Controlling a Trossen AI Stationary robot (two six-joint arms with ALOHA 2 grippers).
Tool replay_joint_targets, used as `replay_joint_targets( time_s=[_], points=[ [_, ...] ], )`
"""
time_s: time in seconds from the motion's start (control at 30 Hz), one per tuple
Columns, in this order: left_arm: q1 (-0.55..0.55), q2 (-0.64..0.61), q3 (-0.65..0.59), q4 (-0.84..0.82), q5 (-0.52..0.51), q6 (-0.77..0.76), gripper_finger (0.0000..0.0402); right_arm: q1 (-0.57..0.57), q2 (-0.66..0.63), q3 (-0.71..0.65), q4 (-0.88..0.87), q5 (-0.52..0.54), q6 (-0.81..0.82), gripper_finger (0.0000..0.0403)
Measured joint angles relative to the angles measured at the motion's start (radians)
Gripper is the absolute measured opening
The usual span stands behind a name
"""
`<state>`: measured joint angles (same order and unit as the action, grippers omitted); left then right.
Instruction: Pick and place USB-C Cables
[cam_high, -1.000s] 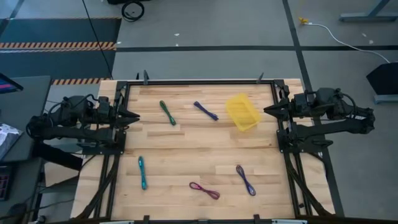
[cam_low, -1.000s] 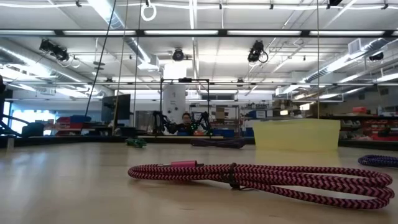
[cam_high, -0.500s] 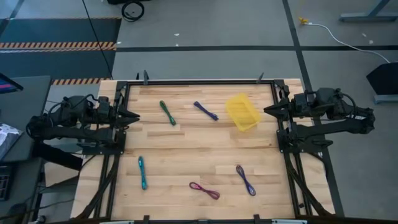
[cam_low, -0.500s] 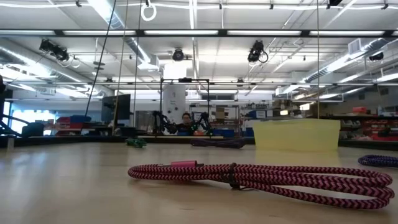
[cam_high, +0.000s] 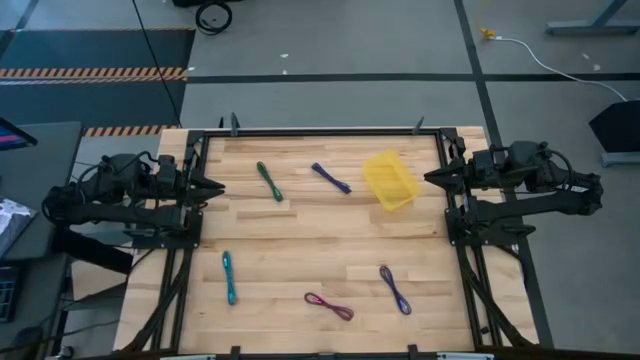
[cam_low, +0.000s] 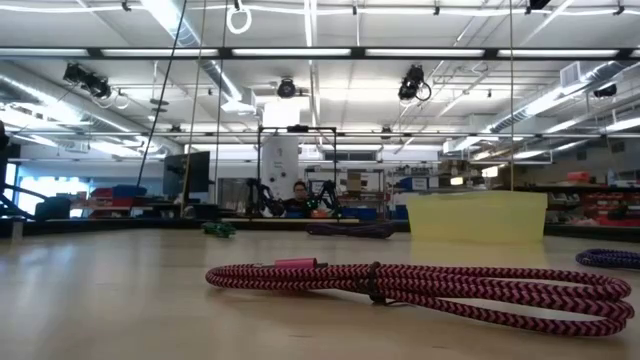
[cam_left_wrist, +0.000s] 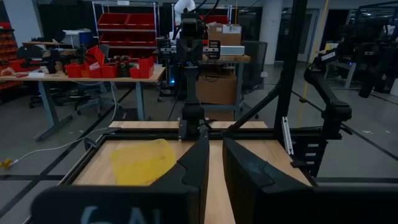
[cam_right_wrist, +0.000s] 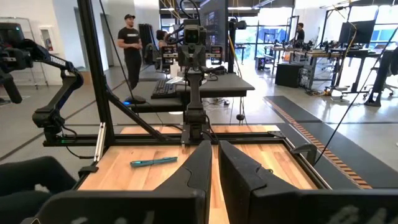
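Lying flat on the wooden table (cam_high: 300, 225) are five USB-C cables, all well apart from one another. The green cable (cam_high: 269, 181) and one purple-blue cable (cam_high: 331, 178) occupy the far half, both running diagonally; the second purple-blue cable (cam_high: 395, 289), the magenta cable (cam_high: 329, 306) and the teal cable (cam_high: 229, 277) occupy the near half, the teal one lying roughly front to back. The yellow tray (cam_high: 390, 180) sits at the far right, just beside the first purple-blue cable.

The low view shows detail that the overhead view lacks: the magenta cable (cam_low: 420, 290) has a braided chevron sheath, a dark tie around its middle and its long axis across the picture. The right wrist view sees the teal cable (cam_right_wrist: 153, 162); the left wrist view sees the tray (cam_left_wrist: 143, 160).

No writing on the cables is legible; white lettering on a frame arm in the left wrist view is too small to read.

The left gripper (cam_high: 219, 186) waits at the table's left edge and the right gripper (cam_high: 428, 177) at its right edge, each with fingers nearly together and holding nothing.
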<state>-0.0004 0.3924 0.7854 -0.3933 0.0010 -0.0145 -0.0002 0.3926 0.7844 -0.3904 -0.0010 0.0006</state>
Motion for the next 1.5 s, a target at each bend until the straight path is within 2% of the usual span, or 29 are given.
replay_joint_targets(
  time_s=[0.93, 1.33, 1.5],
  points=[
    [0.0, 0.0, 0.0, 0.028, 0.0, 0.027, 0.0052, 0.0, 0.0, 0.0, 0.0, 0.0, 0.0, 0.0037],
    [0.0, 0.0, 0.0, 0.031, 0.0, 0.026, 0.0052, 0.0, 0.0, 0.0, 0.091, 0.016, 0.0, 0.0037],
    [-0.001, 0.0, 0.0, 0.083, 0.0, 0.024, 0.0052, 0.0, 0.0, 0.0, 0.091, 0.008, 0.0, 0.0037]
  ],
)
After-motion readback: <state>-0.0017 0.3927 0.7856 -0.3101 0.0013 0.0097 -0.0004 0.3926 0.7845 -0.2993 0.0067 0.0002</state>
